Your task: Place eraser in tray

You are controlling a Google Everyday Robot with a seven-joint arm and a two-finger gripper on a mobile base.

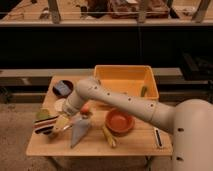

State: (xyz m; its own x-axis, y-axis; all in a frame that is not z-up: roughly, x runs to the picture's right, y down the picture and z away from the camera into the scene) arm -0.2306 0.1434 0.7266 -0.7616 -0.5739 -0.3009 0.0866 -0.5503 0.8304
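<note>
The eraser (45, 124), a striped block of black, pink and white, lies near the table's left front corner. My gripper (62, 123) hangs low over the table just right of it, fingers open, tips close to the eraser's right end. Whether they touch it I cannot tell. The tray (125, 73), a deep yellow-orange bin, stands at the table's back right, well away from the gripper. My white arm stretches from the lower right across the table's middle and hides part of the tray's front rim.
A grey trowel blade (79, 133) lies just right of the gripper, beside an orange ball (86, 110). An orange-red bowl (120, 121) and a yellow item (108, 136) sit mid-front. A blue block on a dark plate (62, 88) is back left. A green item (144, 91) lies in the tray.
</note>
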